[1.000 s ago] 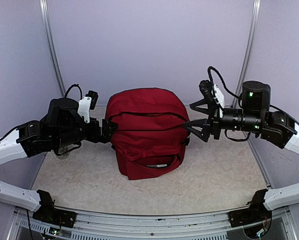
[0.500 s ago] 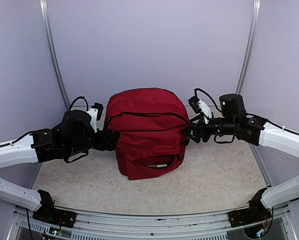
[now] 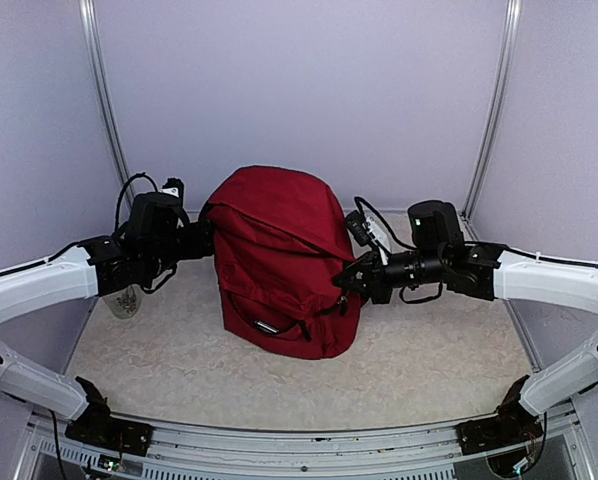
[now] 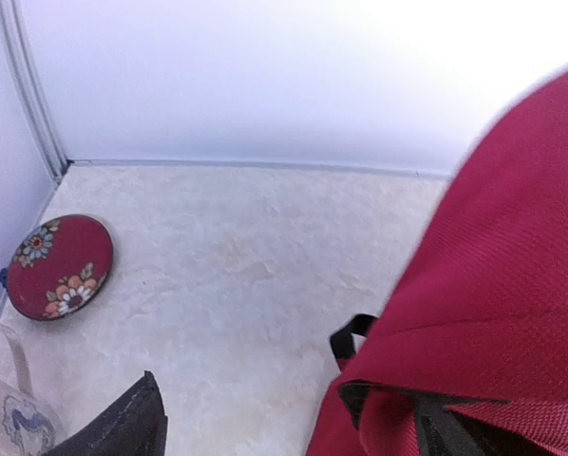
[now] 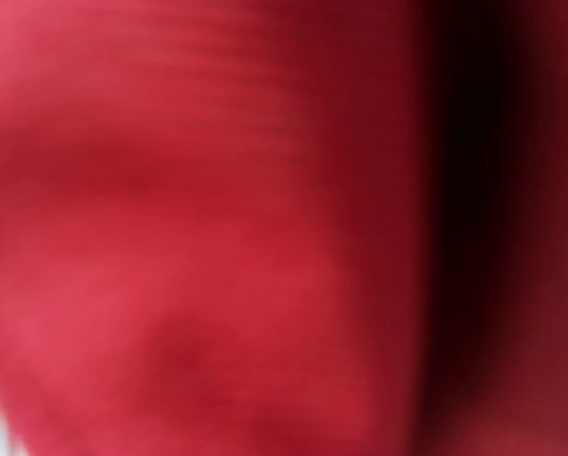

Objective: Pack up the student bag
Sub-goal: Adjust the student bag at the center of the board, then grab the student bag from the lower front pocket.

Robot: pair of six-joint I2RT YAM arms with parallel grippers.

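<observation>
- Beige mottled tabletop [image 3: 429,350].
- Large dark red fabric backpack [image 3: 279,265], standing mid-table.
- Round red flower-patterned disc [image 4: 58,266], flat near the left wall.
- Cream blue-printed cup [image 4: 4,418], just beside the disc.

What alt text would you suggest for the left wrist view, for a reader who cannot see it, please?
A dark red student bag with black straps fills the right side, standing on a pale speckled table. At the far left lies a round dark red disc patterned with flowers, and part of a white cup shows in the bottom corner.
</observation>
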